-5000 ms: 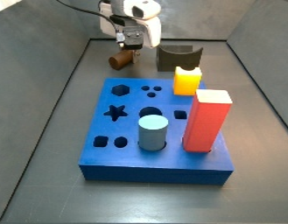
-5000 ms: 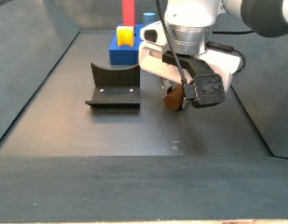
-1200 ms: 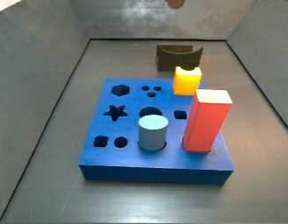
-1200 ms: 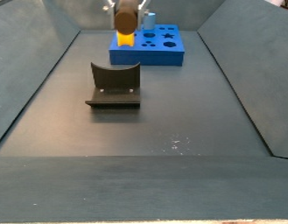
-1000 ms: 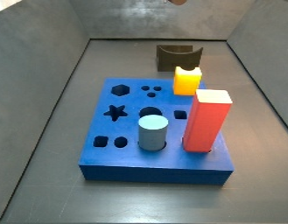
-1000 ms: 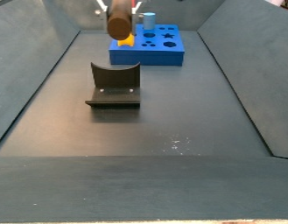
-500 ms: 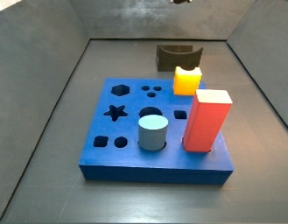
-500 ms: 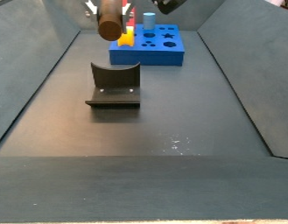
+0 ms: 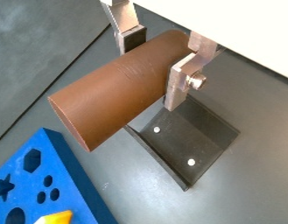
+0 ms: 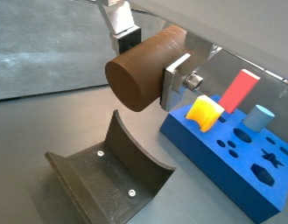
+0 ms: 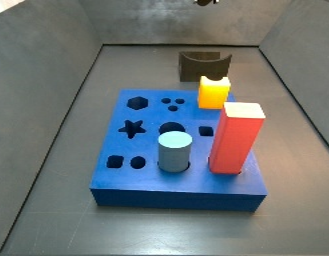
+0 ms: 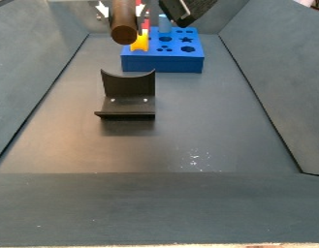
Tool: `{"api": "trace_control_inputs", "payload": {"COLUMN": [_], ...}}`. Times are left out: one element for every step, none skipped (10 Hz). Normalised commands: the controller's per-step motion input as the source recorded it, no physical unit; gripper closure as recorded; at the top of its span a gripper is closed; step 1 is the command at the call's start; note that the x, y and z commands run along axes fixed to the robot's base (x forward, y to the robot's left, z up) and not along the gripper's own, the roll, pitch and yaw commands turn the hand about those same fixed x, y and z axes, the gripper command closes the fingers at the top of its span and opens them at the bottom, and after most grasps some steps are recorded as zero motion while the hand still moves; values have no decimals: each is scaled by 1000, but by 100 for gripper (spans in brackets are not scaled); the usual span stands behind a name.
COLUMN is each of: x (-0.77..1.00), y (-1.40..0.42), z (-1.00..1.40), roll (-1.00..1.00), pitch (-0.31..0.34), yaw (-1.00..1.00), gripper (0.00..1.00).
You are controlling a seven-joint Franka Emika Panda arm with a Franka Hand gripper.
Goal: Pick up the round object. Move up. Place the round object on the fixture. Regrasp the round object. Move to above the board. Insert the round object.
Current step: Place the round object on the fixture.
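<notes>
1. The large thick blue square board (image 11: 180, 150) with dark star, round, hexagon and square cut-outs lies on the dark floor in both side views; in a side view (image 12: 173, 50) it sits at 12 o'clock, beyond the fixture
2. A tall red rectangular block (image 11: 235, 137) stands upright in the board at its 3 o'clock side, and it also shows in a wrist view (image 10: 238, 90)
3. A wide light blue-grey cylinder (image 11: 174, 154) stands upright in the board just beside the red block, on its 9 o'clock side
4. A yellow notched block (image 11: 214, 92) stands in the board at 12 o'clock of the red block
5. The dark brown-black fixture (image 12: 125, 95) with a curved notch in its top rests on the floor, well apart from the board in that side view; in a side view (image 11: 203, 65) it stands just behind the yellow block
6. The two-finger gripper (image 9: 158, 56) hangs in the air above the fixture (image 9: 187, 141), its flat silver fingers (image 9: 181, 77) clamped on the peg from both sides
7. The matte reddish-brown round peg (image 9: 119, 89) lies tilted between the pads, clear of the fixture below; in a side view (image 12: 124, 23) it shows at the top edge, at 12 o'clock of the fixture, and in a wrist view (image 10: 145, 67) its flat round end faces the camera
</notes>
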Motion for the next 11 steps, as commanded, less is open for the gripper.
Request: {"api": "trace_control_inputs", "payload": {"x": [121, 123, 134, 141, 150, 161, 174, 189, 186, 158, 130], "y": [80, 81, 90, 90, 98, 110, 117, 127, 127, 109, 90], "z": [-1000, -1000, -1000, -1000, -1000, -1000, -1000, -1000, -931, -750, -577], "roll": [-1000, -1000, -1000, -1000, -1000, -1000, -1000, -1000, -1000, -1000, -951], "pitch": [6, -2, 8, 24, 35, 49, 54, 67, 69, 77, 79], "yaw": [-155, -154, -152, -149, -149, -149, -154, -161, -172, -185, -143], "gripper": [100, 100, 100, 100, 100, 100, 100, 100, 100, 100, 100]}}
